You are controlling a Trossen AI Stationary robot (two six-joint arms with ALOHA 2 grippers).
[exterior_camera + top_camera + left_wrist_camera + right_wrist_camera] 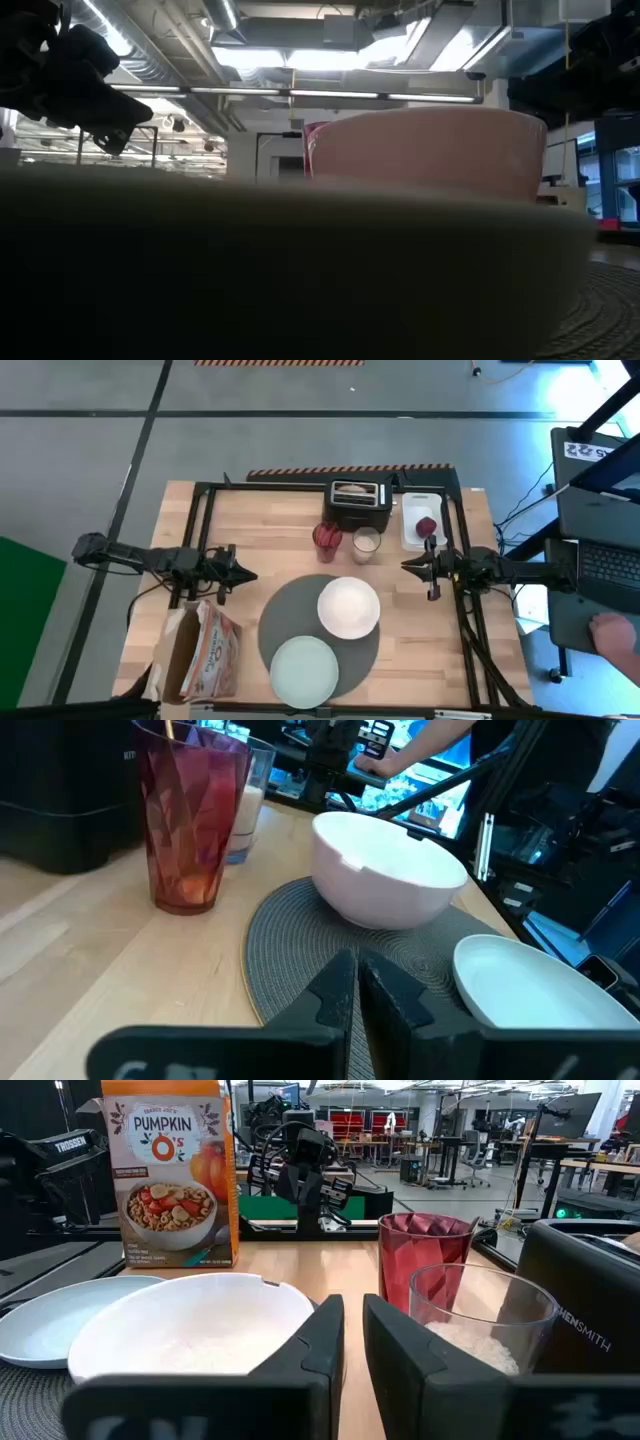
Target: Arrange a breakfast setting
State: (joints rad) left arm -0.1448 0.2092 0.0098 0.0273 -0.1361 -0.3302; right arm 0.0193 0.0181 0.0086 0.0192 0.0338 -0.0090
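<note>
The round dark-grey placemat (300,618) lies on the table's near middle. The white bowl (348,607) stands on its far right part. The pale mint-green plate (305,671) lies on its near edge. My left gripper (247,574) is shut and empty, left of the placemat, pointing at the bowl (388,870). My right gripper (408,567) is slightly open and empty, right of the bowl (190,1338), pointing left. A small pale stick (432,590) shows beside my right arm; I cannot tell whether it is the spoon.
A black toaster (360,503), a red tumbler (327,537) and a glass of milk (366,544) stand behind the placemat. A white tray (420,520) sits at the far right. A cereal box (205,655) is at the near left. A person's hand (612,630) is beyond the right edge.
</note>
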